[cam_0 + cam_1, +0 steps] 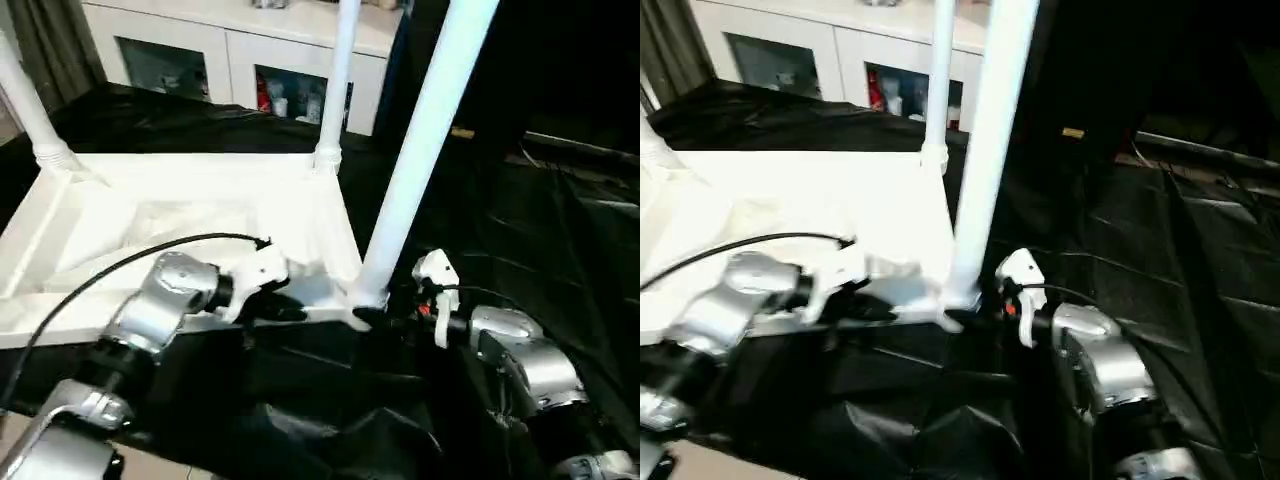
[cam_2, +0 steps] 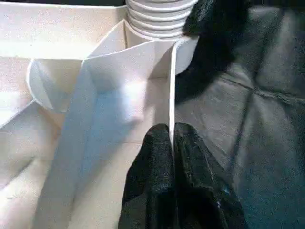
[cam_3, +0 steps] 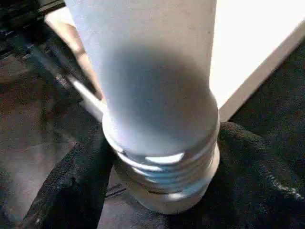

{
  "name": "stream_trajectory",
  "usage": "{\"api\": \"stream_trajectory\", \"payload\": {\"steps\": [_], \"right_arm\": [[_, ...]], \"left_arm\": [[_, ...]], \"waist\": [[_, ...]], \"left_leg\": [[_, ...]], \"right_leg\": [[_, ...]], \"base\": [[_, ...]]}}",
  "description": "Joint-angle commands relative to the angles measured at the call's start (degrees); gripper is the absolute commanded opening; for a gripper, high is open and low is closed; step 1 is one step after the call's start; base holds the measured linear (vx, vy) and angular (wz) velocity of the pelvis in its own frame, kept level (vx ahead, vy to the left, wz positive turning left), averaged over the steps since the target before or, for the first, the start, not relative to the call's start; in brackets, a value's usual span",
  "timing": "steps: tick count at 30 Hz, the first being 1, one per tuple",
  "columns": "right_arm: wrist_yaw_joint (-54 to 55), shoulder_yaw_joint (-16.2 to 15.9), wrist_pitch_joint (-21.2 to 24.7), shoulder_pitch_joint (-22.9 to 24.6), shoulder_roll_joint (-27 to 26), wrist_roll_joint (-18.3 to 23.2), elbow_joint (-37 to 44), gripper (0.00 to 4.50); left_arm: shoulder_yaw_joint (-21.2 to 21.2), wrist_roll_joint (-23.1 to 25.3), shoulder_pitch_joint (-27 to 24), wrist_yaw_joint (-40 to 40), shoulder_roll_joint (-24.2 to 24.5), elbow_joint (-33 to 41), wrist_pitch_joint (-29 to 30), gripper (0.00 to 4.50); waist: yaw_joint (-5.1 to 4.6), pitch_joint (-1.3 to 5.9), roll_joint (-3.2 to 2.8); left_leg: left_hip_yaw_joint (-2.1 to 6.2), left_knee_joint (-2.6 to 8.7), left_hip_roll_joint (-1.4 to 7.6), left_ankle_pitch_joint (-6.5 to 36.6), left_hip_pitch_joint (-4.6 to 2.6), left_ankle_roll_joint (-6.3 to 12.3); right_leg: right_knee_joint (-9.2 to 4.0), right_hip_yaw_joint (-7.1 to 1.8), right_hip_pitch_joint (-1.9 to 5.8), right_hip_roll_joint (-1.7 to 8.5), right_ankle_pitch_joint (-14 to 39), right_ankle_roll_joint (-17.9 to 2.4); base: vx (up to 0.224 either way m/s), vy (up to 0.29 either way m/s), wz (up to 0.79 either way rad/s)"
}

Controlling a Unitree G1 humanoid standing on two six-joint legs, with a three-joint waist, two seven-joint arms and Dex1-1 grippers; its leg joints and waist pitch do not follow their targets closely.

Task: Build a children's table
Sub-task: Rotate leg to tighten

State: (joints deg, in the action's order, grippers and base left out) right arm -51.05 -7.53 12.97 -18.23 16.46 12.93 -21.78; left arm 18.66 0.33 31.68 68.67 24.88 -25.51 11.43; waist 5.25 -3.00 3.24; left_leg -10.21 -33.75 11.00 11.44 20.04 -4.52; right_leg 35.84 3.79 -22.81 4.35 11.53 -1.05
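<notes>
White plastic tabletop (image 1: 200, 215) lies upside down, ribbed underside up, across the left-centre of the head views, on black sheeting (image 1: 560, 250) that covers the surface around it. Three legs stand up out of its corner sockets: far-left leg (image 1: 25, 100) at the upper left of the frame, far-right leg (image 1: 338, 70) at top centre, and the near-right leg (image 1: 425, 140), the thickest in view, running from the top edge down to the socket at centre frame, leaning a bit to the right. Left gripper (image 2: 170, 138) sits at the tabletop's near rim, lower centre-left in the head view, black fingers (image 2: 152, 181) pinched tight on the thin upright rim wall, one finger each side of it; the ridged base of the near-right leg shows just beyond along that wall. Right gripper (image 1: 375, 318) is at lower centre-right of the head view, at the foot of the near-right leg; in its wrist view the fingers (image 3: 71, 186) stand wide, one each side of the leg's threaded collar, close against it, but can't tell if they actually press on it. The collar's ridges sit right at the socket. A black cable (image 1: 120, 265) arcs over the left forearm. White cabinet (image 1: 240, 50) w/ glass doors stands at the back, top left of the frame, small items behind the glass too blurred to name.
</notes>
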Motion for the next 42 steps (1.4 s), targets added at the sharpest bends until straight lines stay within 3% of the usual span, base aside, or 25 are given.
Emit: {"api": "stream_trajectory", "payload": {"steps": [1,6,8,13,19,25,26,28,35,42], "right_arm": [[1.03,-1.99,0.37,0.82,-1.14,-0.69,-0.55,3.03],[2.37,-1.12,-1.47,0.84,-1.37,-1.37,-0.65,3.03],[2.11,0.05,-1.84,0.23,-1.30,-0.72,-1.23,3.57],[-0.58,0.27,-3.16,-0.46,-0.09,-0.24,-0.72,4.04],[-3.96,0.40,-2.99,-0.93,0.68,1.52,0.46,4.04],[-5.13,0.74,-2.80,-1.45,0.80,2.02,-0.21,4.04],[-5.63,0.96,-2.62,-1.37,0.75,2.50,-0.07,3.79],[-5.87,1.24,-2.64,-1.31,0.69,2.87,0.04,3.79],[-6.99,1.20,-2.32,-0.93,0.78,3.55,0.54,3.10],[-0.63,1.52,-3.39,-0.92,-1.14,0.47,-3.29,2.87]], "left_arm": [[1.61,-1.27,-0.16,0.04,-2.70,1.43,0.44,0.00],[1.73,-1.18,-0.62,0.94,-2.14,1.93,0.11,0.00],[1.60,-1.05,-0.52,1.21,-1.84,1.64,-0.17,0.00],[1.69,-0.96,-0.55,2.36,-1.07,1.83,-0.20,0.00],[1.79,-1.19,-0.45,3.24,-0.83,2.08,0.19,0.00],[1.73,-1.10,-0.31,3.27,-0.85,1.94,0.21,0.00],[1.69,-1.05,-0.27,3.28,-0.86,1.86,0.18,0.00],[1.64,-1.02,-0.24,3.31,-0.90,1.81,0.21,0.00],[1.53,-0.85,-0.19,3.28,-0.89,1.61,0.20,0.00],[1.35,0.54,0.19,-0.50,-2.61,-0.20,0.09,0.00]], "waist": [[0.08,3.11,-0.43],[-0.01,3.23,-0.45],[-0.02,3.24,-0.43],[-0.01,3.36,-0.46],[0.01,3.50,-0.39],[0.05,3.36,-0.52],[0.03,3.40,-0.45],[0.05,3.40,-0.46],[0.09,3.42,-0.39],[0.03,3.27,-0.39]], "left_leg": [[0.71,4.33,2.47,10.07,-0.22,0.32],[0.73,4.25,2.43,9.43,-0.13,0.79],[0.72,4.23,2.39,9.46,-0.07,0.91],[0.74,4.17,2.46,8.67,-0.05,1.14],[0.60,3.90,2.39,6.15,0.02,2.47],[0.62,4.03,2.46,7.97,-0.11,1.97],[0.61,4.00,2.42,7.87,-0.08,1.93],[0.63,3.99,2.44,7.71,-0.05,2.10],[0.58,3.95,2.41,7.25,-0.09,2.25],[0.62,4.10,2.44,8.72,-0.22,1.40]], "right_leg": [[-4.77,-3.06,2.73,4.27,12.41,-11.06],[-4.57,-3.06,2.79,4.25,10.67,-11.19],[-4.57,-3.07,2.86,4.27,10.58,-11.32],[-4.36,-3.05,2.93,4.28,9.12,-11.87],[-3.77,-2.99,3.09,4.11,3.53,-13.40],[-4.15,-3.02,3.04,4.26,7.00,-13.07],[-4.14,-3.03,3.09,4.24,6.82,-13.00],[-4.08,-3.03,3.09,4.25,6.51,-13.03],[-4.04,-2.99,3.06,4.21,6.04,-13.28],[-4.41,-2.99,2.88,4.30,9.05,-12.60]], "base": [[0.000,0.000,0.00],[0.000,0.000,0.00],[0.000,0.000,0.00],[0.000,0.000,0.00],[0.000,0.000,0.00],[0.000,0.000,0.00],[0.000,0.000,0.00],[0.000,0.000,0.00],[0.000,0.000,0.00],[0.000,0.000,0.00]]}}
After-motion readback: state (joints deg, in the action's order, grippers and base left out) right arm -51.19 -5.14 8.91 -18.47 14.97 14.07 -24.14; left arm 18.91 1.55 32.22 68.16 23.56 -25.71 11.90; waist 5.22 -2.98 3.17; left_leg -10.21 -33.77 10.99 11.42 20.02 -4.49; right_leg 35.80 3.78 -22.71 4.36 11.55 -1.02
